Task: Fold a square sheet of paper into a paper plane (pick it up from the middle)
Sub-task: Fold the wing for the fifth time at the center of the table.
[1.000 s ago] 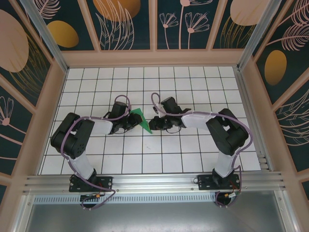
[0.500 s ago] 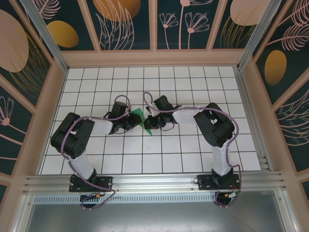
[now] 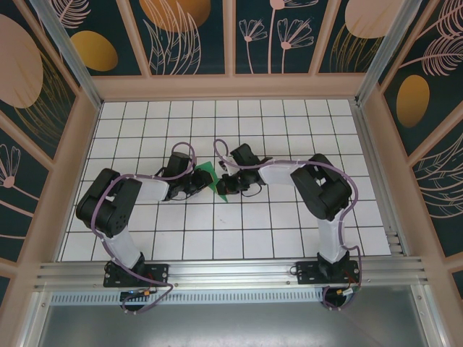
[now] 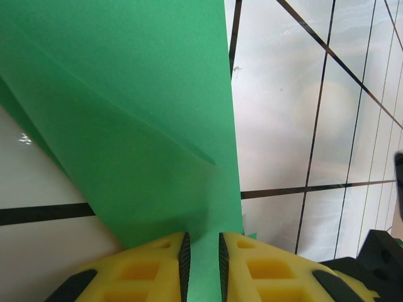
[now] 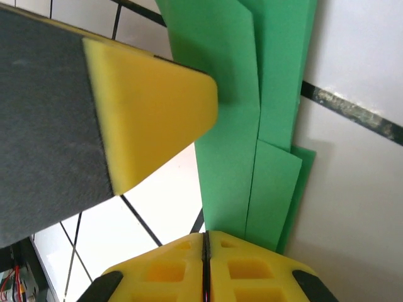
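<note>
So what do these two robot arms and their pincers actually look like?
The left arm and right arm are chunky black joints linked by white segments, a purple cable looping along each. The left pincer and right pincer each have two yellow wedge-shaped fingers with moulded recesses and black inner strips.

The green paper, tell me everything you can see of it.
The green paper is thin, plain and bright green, folded into overlapping layers with sharp creases and a stepped, narrower end. It sits over the middle of the white grid table. It runs into the narrow gap between the yellow pads of the left tool. Its stepped end meets the tips of the shut right tool.
</note>
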